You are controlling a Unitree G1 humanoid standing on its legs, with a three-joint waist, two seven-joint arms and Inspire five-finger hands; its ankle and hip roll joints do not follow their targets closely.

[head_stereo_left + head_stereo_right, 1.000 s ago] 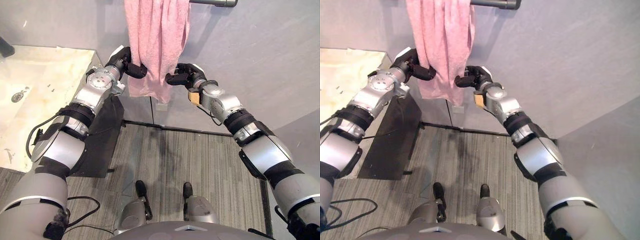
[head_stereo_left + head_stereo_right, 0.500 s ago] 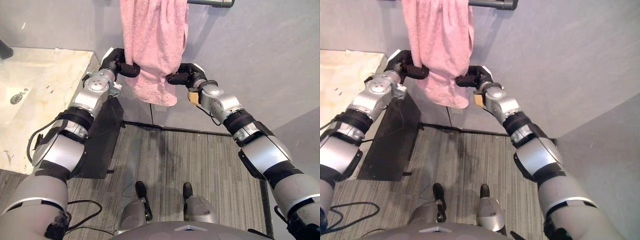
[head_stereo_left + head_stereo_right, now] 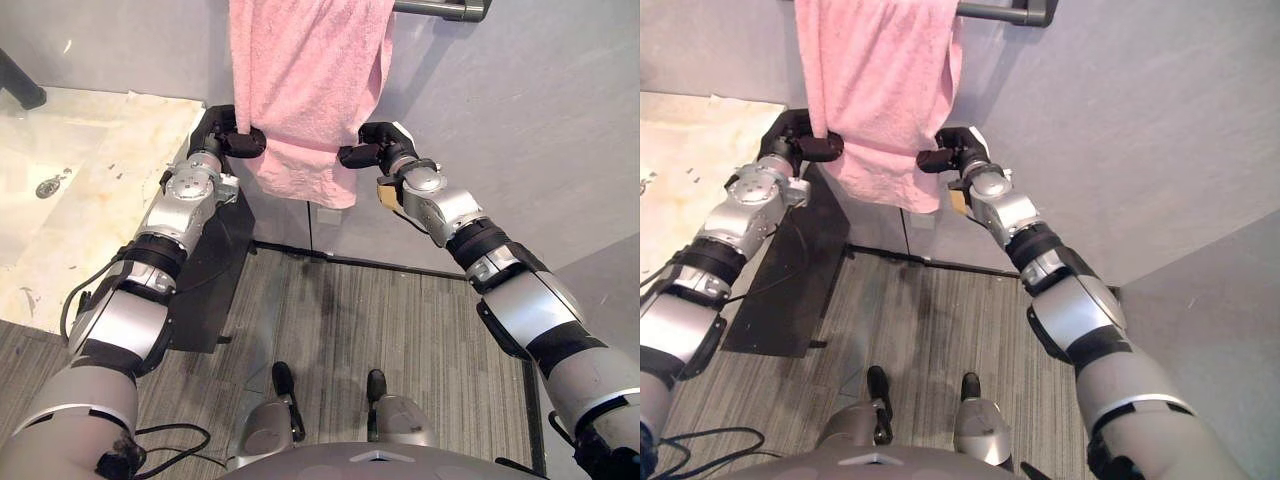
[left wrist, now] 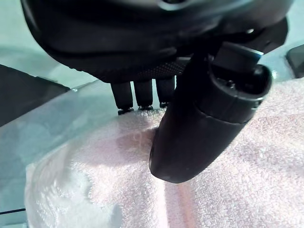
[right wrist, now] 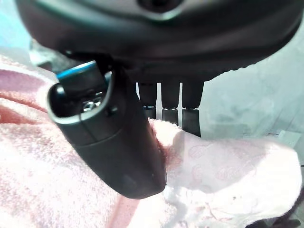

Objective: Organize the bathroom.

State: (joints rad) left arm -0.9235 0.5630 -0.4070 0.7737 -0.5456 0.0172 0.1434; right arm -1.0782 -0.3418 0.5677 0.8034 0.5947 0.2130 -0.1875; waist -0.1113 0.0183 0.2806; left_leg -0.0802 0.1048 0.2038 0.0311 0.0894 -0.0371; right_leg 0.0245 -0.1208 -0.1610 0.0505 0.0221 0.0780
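Observation:
A pink towel (image 3: pixel 305 90) hangs over a dark wall rail (image 3: pixel 445 10) in front of me. My left hand (image 3: pixel 228 140) pinches the towel's left edge, thumb (image 4: pixel 204 123) pressed on the cloth with the fingers (image 4: pixel 142 95) behind it. My right hand (image 3: pixel 375 152) pinches the right edge the same way, its thumb (image 5: pixel 109 142) on the front of the towel (image 5: pixel 57 190). Both hands hold the towel (image 3: pixel 880 90) at the same height, spread flat between them.
A pale stone counter (image 3: pixel 70 200) with a drain lies at the left, above a dark cabinet side (image 3: pixel 215 270). The grey wall (image 3: pixel 520 120) is close behind the towel. Striped grey floor (image 3: pixel 380 320) lies below.
The right hand has closed on the towel and the left hand has moved away from it, spreading the towel wider and flatter. The camera has shifted a little, showing more of the counter.

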